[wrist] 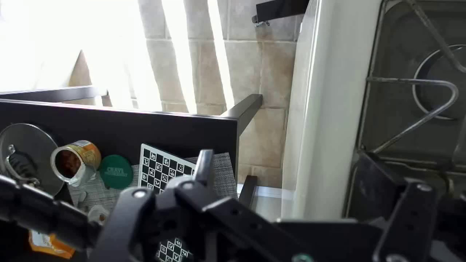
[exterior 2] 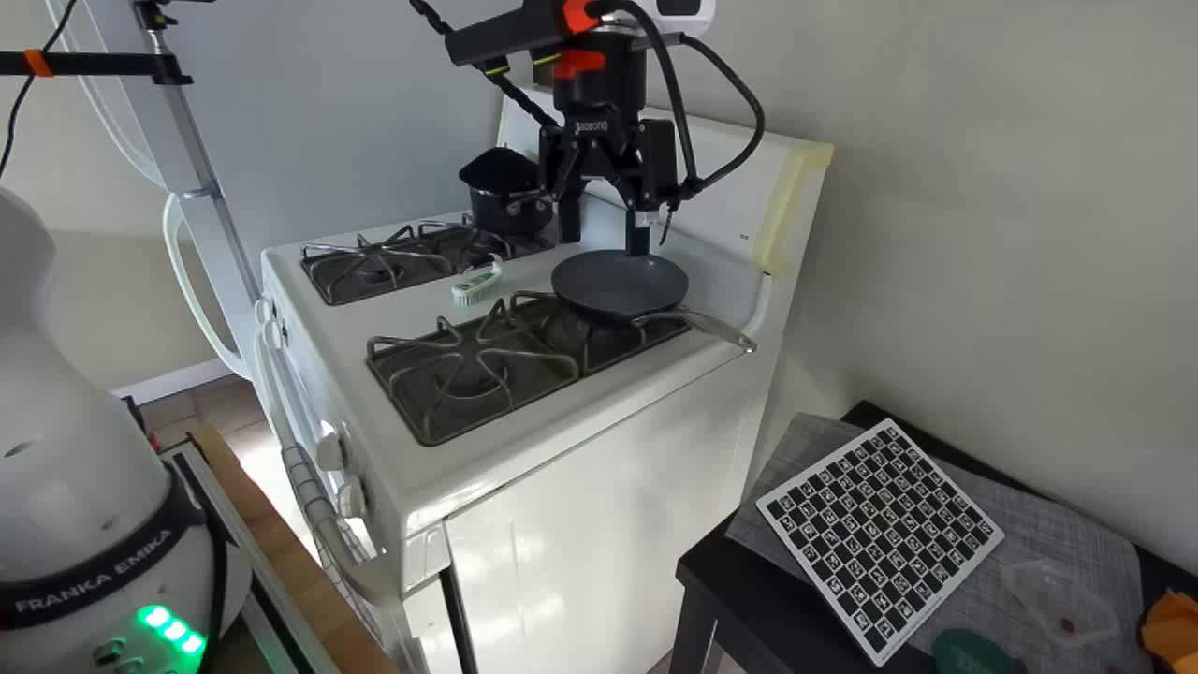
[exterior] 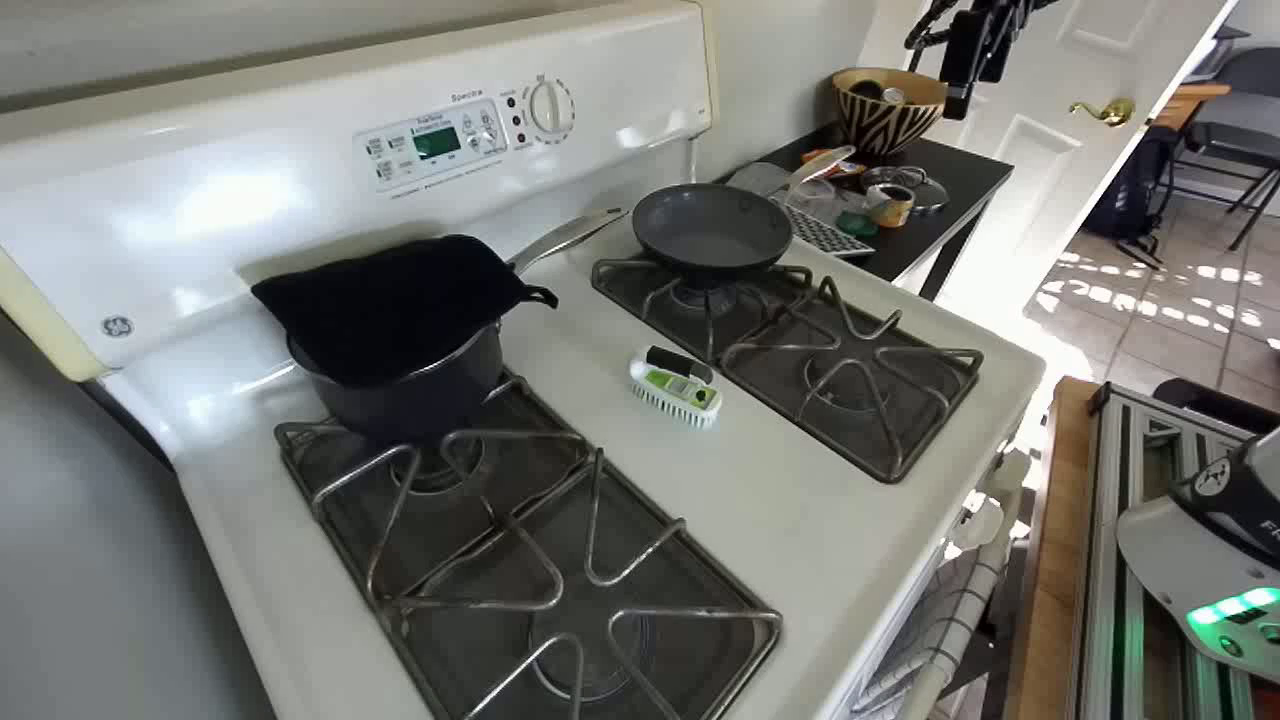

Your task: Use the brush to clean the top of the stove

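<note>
The brush [exterior: 676, 388], green and white with bristles down and a black grip, lies on the white middle strip of the stove [exterior: 790, 520] between the two grates. It also shows in an exterior view [exterior 2: 475, 285] beside the grate. My gripper [exterior 2: 604, 236] is open and empty, fingers pointing down, apart from the brush and in the picture above the skillet. Part of it shows at the top of an exterior view [exterior: 975, 75]. In the wrist view the gripper's fingers [wrist: 291, 174] are spread wide, with the stove's edge [wrist: 331, 109] in view; the brush is out of view there.
A dark skillet [exterior: 712, 225] sits on the rear burner and a black pot [exterior: 405, 385] with a dark cover sits on the other rear burner. Raised metal grates [exterior 2: 477, 360] flank the brush. A black side table [wrist: 174, 127] holds a checkered board, jar and lid.
</note>
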You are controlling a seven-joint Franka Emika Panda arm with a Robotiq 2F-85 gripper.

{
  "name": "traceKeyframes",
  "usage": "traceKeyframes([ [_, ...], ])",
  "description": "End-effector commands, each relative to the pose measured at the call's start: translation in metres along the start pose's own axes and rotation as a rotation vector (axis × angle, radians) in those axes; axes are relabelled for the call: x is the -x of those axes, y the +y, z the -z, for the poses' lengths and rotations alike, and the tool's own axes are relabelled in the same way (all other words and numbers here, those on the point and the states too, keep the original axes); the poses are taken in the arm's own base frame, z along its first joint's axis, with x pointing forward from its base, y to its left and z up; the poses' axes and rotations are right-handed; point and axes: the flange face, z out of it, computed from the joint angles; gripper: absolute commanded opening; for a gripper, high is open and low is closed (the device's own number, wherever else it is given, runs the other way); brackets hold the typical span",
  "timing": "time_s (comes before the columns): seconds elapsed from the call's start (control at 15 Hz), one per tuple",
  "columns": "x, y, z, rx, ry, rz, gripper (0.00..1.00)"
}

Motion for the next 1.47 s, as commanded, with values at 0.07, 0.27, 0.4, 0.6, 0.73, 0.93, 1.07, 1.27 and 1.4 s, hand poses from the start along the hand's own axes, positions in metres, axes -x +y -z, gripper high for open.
traceKeyframes([
  [0.07,0.0,0.0,0.0,0.0,-0.001,0.0,1.0],
  [0.27,-0.01,-0.05,-0.005,0.021,0.003,0.057,1.0],
  [0.4,-0.017,-0.092,-0.001,0.025,0.026,0.109,1.0],
  [0.6,-0.033,-0.156,0.006,0.028,0.094,0.151,1.0],
  [0.73,-0.042,-0.197,0.007,-0.014,0.136,0.174,1.0],
  [0.93,-0.054,-0.247,-0.004,-0.095,0.192,0.197,1.0],
  [1.07,-0.058,-0.275,-0.017,-0.133,0.196,0.234,1.0],
  [1.27,-0.052,-0.282,-0.022,-0.123,0.181,0.266,1.0],
  [1.4,-0.053,-0.299,-0.033,-0.131,0.156,0.291,1.0],
])
